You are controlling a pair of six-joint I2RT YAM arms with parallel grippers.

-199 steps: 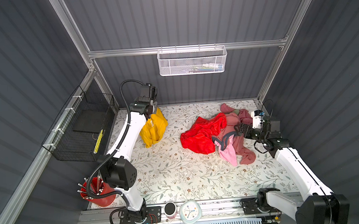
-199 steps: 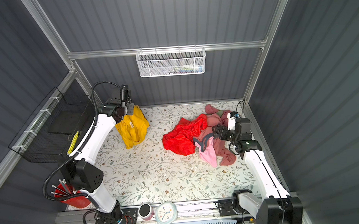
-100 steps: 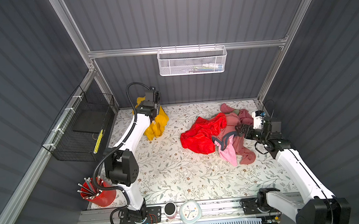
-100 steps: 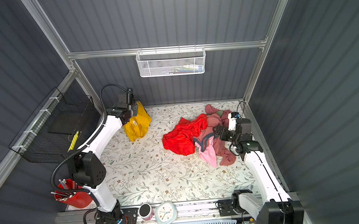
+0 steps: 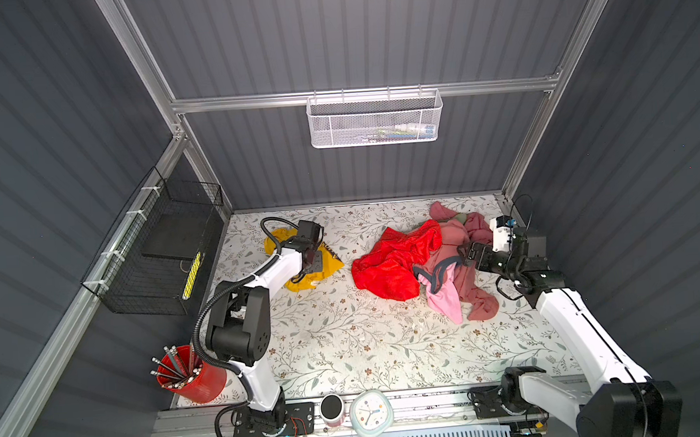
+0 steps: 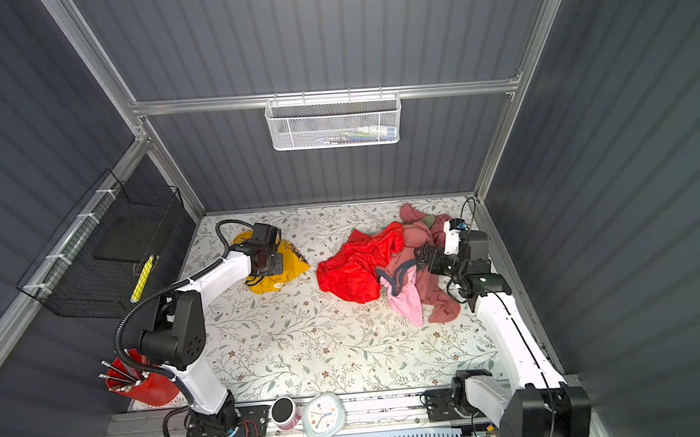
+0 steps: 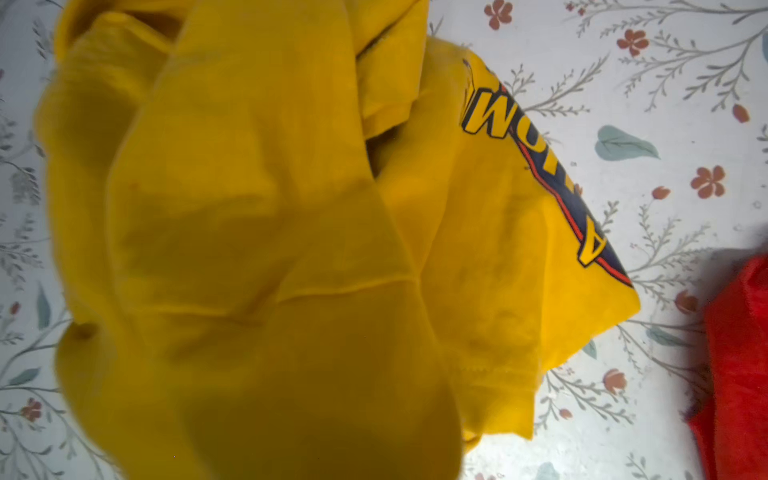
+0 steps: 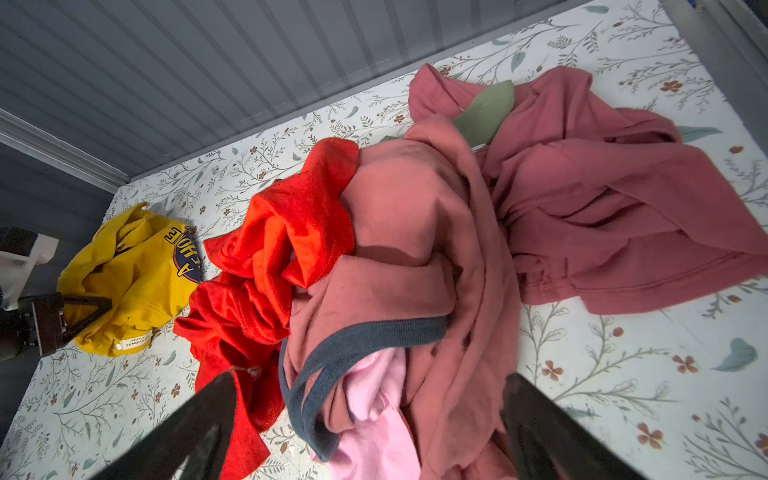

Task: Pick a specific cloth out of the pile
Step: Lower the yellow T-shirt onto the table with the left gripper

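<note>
Standing beside the rig, I see the cloth [image 6: 295, 264] lying in a crumpled mound on the flowered table [image 5: 347, 344], on the left arm's side and well apart from the pile [image 5: 434, 260]. Its navy band [image 7: 552, 183] with yellow lettering faces up along one edge. The red garment [image 5: 389, 267], the nearest piece of the heap, is near it but does not touch it.

The left gripper [image 8: 97, 308] is down on the mound with its jaws pressed together. From the right wrist view the tips run into the yellow fabric, so I judge a fold is pinched between them. The left wrist view shows only bunched cloth close to the lens and no fingers. The right gripper [image 8: 365, 424] hangs spread wide over the pile's near edge, above the light pink garment [image 5: 445, 301] with grey trim, gripping nothing.

As I read it, the picking-out is done and the step in hand is the set-down — the cloth rests on the table but looks not yet released. The next move calls for opening those jaws and lifting straight up, so no fold snags and drags the cloth back toward the red fabric.
</note>
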